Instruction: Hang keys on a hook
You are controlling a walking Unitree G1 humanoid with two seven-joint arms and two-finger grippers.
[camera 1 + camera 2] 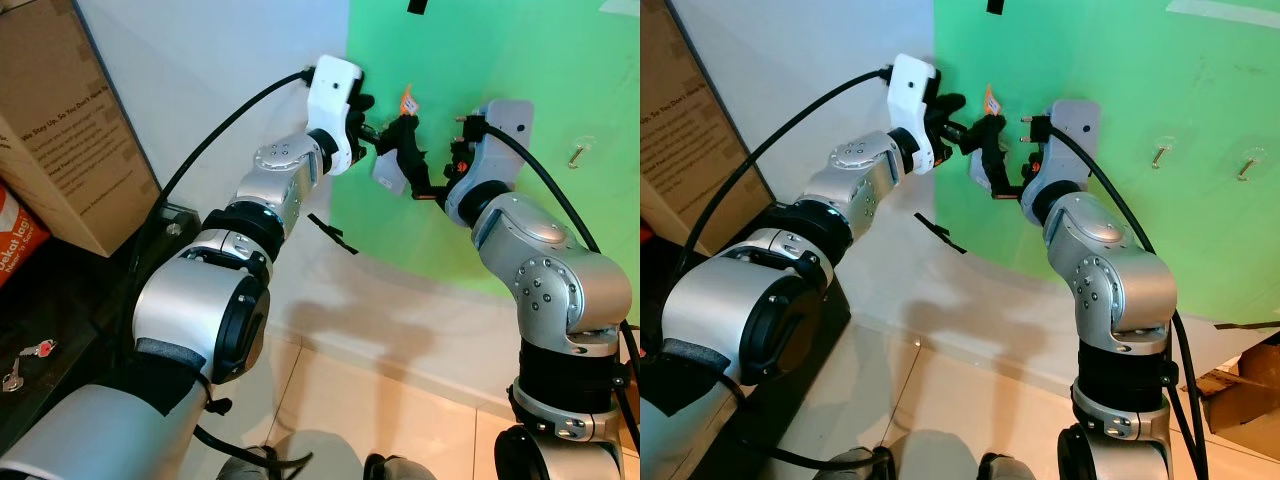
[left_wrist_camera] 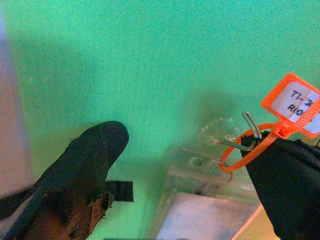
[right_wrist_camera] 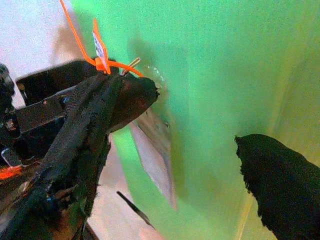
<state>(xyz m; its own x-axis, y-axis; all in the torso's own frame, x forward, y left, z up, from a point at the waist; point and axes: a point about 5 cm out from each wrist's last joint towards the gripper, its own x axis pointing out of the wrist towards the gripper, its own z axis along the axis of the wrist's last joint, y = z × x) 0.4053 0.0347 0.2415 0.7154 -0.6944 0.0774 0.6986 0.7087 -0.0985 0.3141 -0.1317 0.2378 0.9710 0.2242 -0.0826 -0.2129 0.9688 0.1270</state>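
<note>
Nearly done: the orange loop (image 2: 245,152) of the tag (image 2: 295,102) sits over the hook (image 2: 248,132) on the green wall (image 2: 150,60). Both the left gripper (image 1: 385,140) and the right gripper (image 1: 425,175) stand apart there, clamped on nothing; what is left is drawing back.

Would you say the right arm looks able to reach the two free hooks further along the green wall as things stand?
Probably yes. The right end effector is open at the green wall, and the two free hooks sit on the same side with nothing between.

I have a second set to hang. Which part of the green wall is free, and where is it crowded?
Free: the two small metal hooks on the green wall, to the robot's right of the right gripper. Crowded: the hook holding the orange tag loop, where the left gripper also meets.
</note>
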